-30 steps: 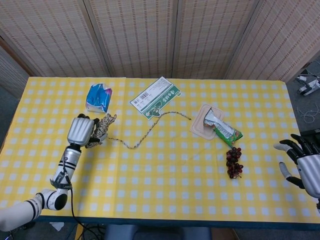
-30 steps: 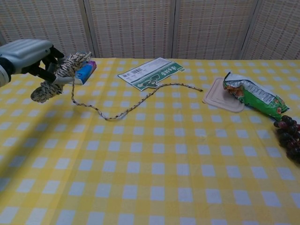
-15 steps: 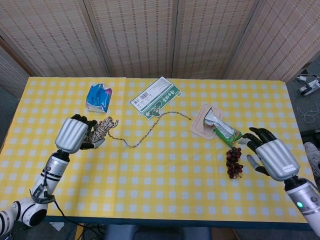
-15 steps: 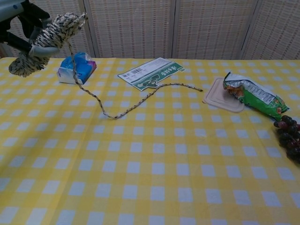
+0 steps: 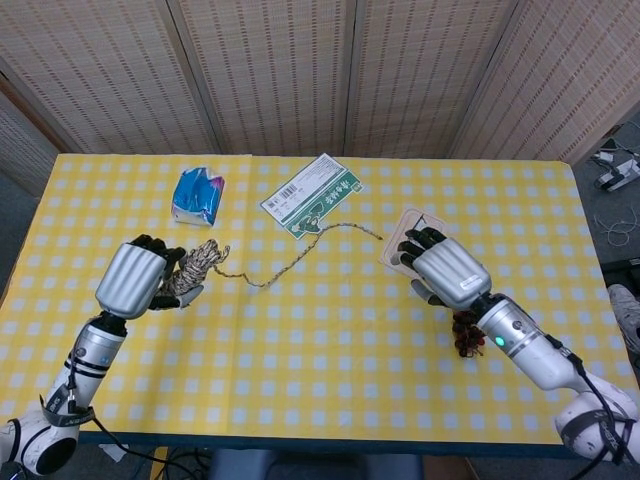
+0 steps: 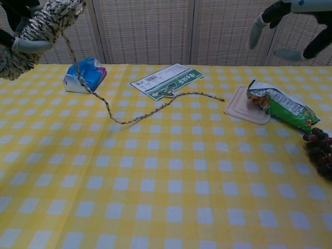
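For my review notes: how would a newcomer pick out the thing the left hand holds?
Start at the yellow checked table and go to its left side, where the left hand is raised above it. It grips a rope bundle, speckled black and cream, with one strand trailing down across the cloth towards the green-and-white card. Nothing else here is cord.

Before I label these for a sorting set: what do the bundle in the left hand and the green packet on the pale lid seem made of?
Rope bundle: braided fibre cord, matte, speckled black and cream strands, likely cotton or synthetic. Green packet: thin glossy plastic film, crinkled, with a silvery torn end. Pale lid: probably smooth moulded plastic.
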`<state>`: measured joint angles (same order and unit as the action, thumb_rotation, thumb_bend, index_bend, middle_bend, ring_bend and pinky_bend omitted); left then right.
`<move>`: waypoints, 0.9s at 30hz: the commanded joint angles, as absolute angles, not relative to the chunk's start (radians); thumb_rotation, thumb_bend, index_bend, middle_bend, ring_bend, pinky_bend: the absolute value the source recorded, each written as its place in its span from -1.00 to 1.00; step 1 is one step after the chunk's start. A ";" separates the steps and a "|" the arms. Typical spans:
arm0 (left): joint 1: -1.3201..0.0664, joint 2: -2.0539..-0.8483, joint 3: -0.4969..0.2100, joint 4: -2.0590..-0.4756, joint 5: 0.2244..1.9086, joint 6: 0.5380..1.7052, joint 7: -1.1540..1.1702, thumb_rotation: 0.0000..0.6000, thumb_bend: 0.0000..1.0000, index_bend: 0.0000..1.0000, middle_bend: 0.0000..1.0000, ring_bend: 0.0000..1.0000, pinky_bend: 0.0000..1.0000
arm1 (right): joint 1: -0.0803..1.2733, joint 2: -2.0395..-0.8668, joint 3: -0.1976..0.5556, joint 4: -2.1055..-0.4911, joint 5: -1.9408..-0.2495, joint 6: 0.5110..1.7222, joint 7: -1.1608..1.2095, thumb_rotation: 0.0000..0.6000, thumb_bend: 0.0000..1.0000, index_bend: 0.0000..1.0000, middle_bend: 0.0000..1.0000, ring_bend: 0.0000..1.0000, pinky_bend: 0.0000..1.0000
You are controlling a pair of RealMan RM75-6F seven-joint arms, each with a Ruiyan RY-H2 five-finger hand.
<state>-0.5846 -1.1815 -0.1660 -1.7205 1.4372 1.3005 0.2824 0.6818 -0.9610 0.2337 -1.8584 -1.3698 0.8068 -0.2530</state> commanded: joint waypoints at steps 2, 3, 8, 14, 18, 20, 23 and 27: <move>-0.574 -1.173 -0.162 -1.735 1.441 1.303 0.291 0.28 -0.52 0.41 0.44 0.09 -0.06 | 0.803 -1.076 0.264 -1.765 -1.253 0.714 -0.351 1.00 -0.10 -0.38 -0.46 -0.74 -0.66; -0.572 -1.171 -0.161 -1.737 1.441 1.304 0.292 0.28 -0.52 0.41 0.44 0.09 -0.06 | 0.822 -1.095 0.265 -1.748 -1.236 0.704 -0.364 1.00 -0.09 -0.38 -0.46 -0.74 -0.66; -0.565 -1.166 -0.158 -1.747 1.435 1.297 0.302 0.27 -0.52 0.41 0.44 0.09 -0.06 | 0.924 -1.206 0.262 -1.639 -1.151 0.657 -0.436 1.00 -0.08 -0.38 -0.46 -0.74 -0.66; -0.558 -1.164 -0.155 -1.757 1.430 1.289 0.314 0.27 -0.52 0.41 0.44 0.09 -0.05 | 1.027 -1.335 0.241 -1.520 -1.064 0.635 -0.522 1.00 -0.16 -0.38 -0.46 -0.74 -0.66; -0.553 -1.165 -0.151 -1.762 1.430 1.286 0.320 0.25 -0.52 0.41 0.44 0.09 -0.05 | 1.082 -1.406 0.225 -1.455 -0.998 0.622 -0.561 1.00 -0.30 -0.38 -0.48 -0.74 -0.66; -0.551 -1.166 -0.150 -1.764 1.428 1.282 0.324 0.23 -0.52 0.41 0.44 0.09 -0.05 | 1.109 -1.439 0.212 -1.419 -0.974 0.614 -0.579 1.00 -0.33 -0.38 -0.50 -0.74 -0.66; -0.549 -1.170 -0.148 -1.763 1.425 1.279 0.328 0.22 -0.52 0.41 0.44 0.09 -0.05 | 1.144 -1.479 0.195 -1.366 -0.934 0.596 -0.597 1.00 -0.33 -0.39 -0.55 -0.75 -0.66; -0.545 -1.174 -0.148 -1.758 1.426 1.278 0.328 0.22 -0.52 0.41 0.44 0.08 -0.05 | 1.184 -1.516 0.175 -1.315 -0.884 0.582 -0.619 1.00 -0.20 -0.50 -0.61 -0.79 -0.66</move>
